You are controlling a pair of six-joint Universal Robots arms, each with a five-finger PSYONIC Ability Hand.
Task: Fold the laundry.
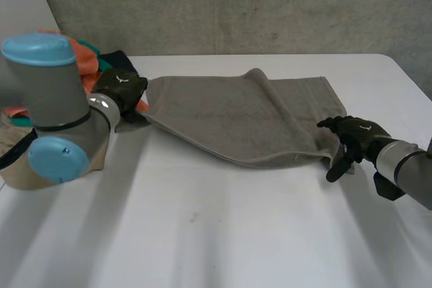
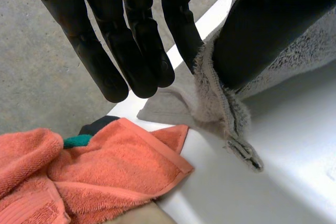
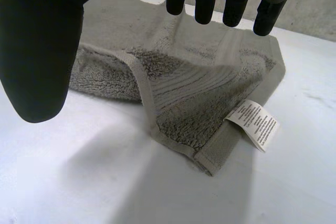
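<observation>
A grey towel (image 1: pixel 236 116) lies stretched across the middle of the white table (image 1: pixel 216 234), running from one hand to the other. The left hand (image 1: pixel 121 88) has its end: in the left wrist view the hem is pinched between one straight finger and the thumb (image 2: pixel 262 30), while the other fingers (image 2: pixel 142 40) stay extended and touch nothing. That end is raised off the table and its free corner droops below the pinch, so the hold looks meant to keep the cloth taut and ready to be carried over.

The right hand (image 1: pixel 352 136) is at the opposite near corner, just beside the cloth. Its fingers (image 3: pixel 203 1) are straight and spread above the towel, the thumb is out to one side, and nothing is gripped. The corner under it is turned over on itself, with a white label (image 3: pixel 254 124) sticking out. The hand seems placed to come down on that corner. I judge this to be the taking-hold step, with one end secured and the other not yet.

An orange cloth (image 2: pixel 110 171) lies heaped with other laundry beside the left hand, apart from the towel, presumably waiting its turn.

The next grasp probably needs to catch both layers of the curled corner. If only the top layer is taken, the fold may come out skewed.
</observation>
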